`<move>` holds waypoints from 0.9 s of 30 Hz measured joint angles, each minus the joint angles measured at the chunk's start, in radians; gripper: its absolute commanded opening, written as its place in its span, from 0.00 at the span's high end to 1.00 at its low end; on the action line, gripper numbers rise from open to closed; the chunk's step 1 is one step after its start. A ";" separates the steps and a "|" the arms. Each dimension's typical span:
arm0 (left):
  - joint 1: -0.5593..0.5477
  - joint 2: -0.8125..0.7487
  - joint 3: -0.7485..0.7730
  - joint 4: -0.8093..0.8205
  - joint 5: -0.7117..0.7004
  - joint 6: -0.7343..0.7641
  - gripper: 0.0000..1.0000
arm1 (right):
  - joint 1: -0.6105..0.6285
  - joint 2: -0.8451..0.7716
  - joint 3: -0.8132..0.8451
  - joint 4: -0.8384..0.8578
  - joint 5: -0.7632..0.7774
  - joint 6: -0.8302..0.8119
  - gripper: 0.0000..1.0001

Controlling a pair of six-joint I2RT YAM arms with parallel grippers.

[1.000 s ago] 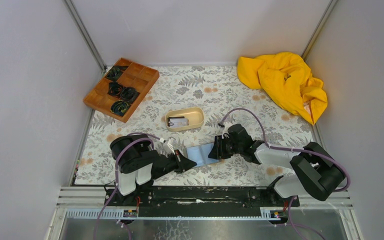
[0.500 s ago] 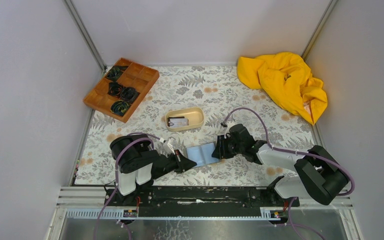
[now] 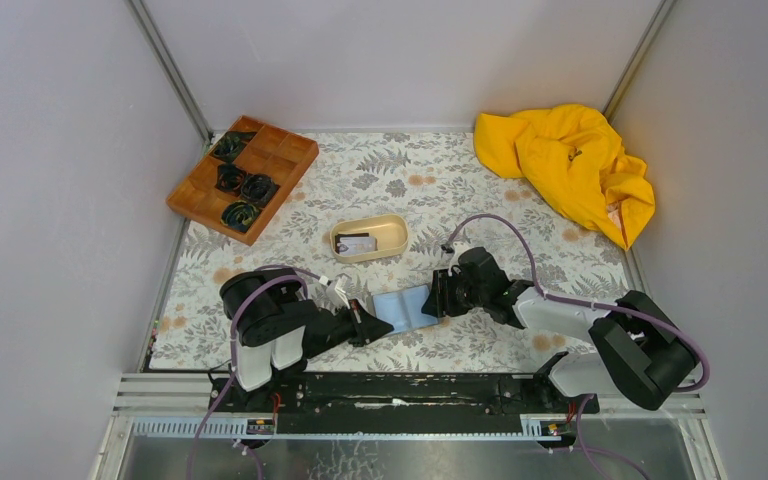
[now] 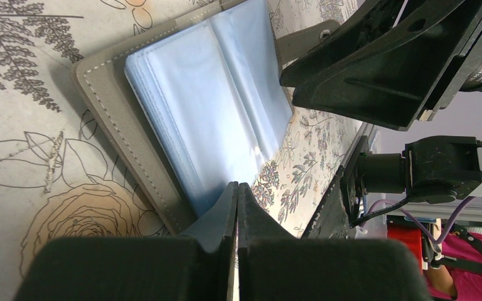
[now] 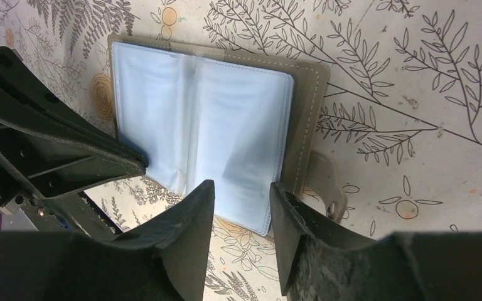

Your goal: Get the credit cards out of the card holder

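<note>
The card holder (image 3: 407, 306) lies open on the flowered table, pale blue sleeves up, grey cover beneath. It shows in the left wrist view (image 4: 207, 94) and the right wrist view (image 5: 201, 119). No card shows in its sleeves. A grey credit card (image 3: 356, 243) with pale marks lies in the beige oval tray (image 3: 396, 229). My left gripper (image 3: 380, 326) is shut, its tips (image 4: 237, 187) resting at the holder's near left corner. My right gripper (image 3: 437, 300) is open, its jaws (image 5: 241, 185) spread over the right edge of the sleeves, empty.
A brown compartment tray (image 3: 278, 160) with dark coiled items sits at the back left. A crumpled yellow cloth (image 3: 568, 165) lies at the back right. Grey walls close in on three sides. The holder's strap with a snap (image 5: 326, 188) sticks out beside my right finger.
My right arm has drawn back slightly to the right. The holder and my left gripper have not moved.
</note>
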 measured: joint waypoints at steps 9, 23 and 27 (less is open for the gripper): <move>0.005 0.001 0.000 0.000 0.001 -0.006 1.00 | -0.004 -0.006 0.000 -0.012 0.015 -0.008 0.54; 0.013 0.012 0.005 0.002 0.021 -0.020 1.00 | 0.019 0.041 0.013 0.027 0.009 0.002 0.70; 0.019 0.015 0.006 0.003 0.028 -0.026 1.00 | 0.080 0.091 0.058 0.031 0.029 0.015 0.72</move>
